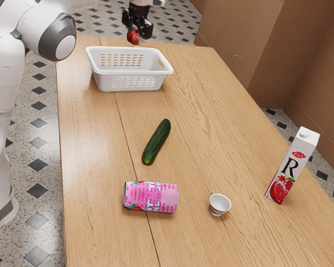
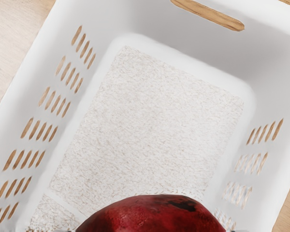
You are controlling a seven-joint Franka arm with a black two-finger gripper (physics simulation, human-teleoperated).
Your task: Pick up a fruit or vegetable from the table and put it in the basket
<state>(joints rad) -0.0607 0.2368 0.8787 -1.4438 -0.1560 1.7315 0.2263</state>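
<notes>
Gripper (image 1: 136, 31) is clamped on a red fruit (image 1: 133, 37), which hangs in the air above the white basket (image 1: 111, 72); from the exterior view, the coming move looks to be a drop downward from the gripper into the basket. The basket's long axis runs between the exterior view's left and right; the fruit appears roundish, its own long axis hard to tell. Nearer the camera than the basket, the cucumber (image 1: 156, 142) lies on the bench (image 1: 89, 167), well apart from the basket and out of the way. In the wrist view, the fruit overlaps the basket's pale floor (image 2: 150, 121), with open room between the slotted walls and a handle slot (image 2: 208, 14) in the wall beyond. Lowering should stay inside the rim, since a sideways drift could knock the fruit against an edge.
</notes>
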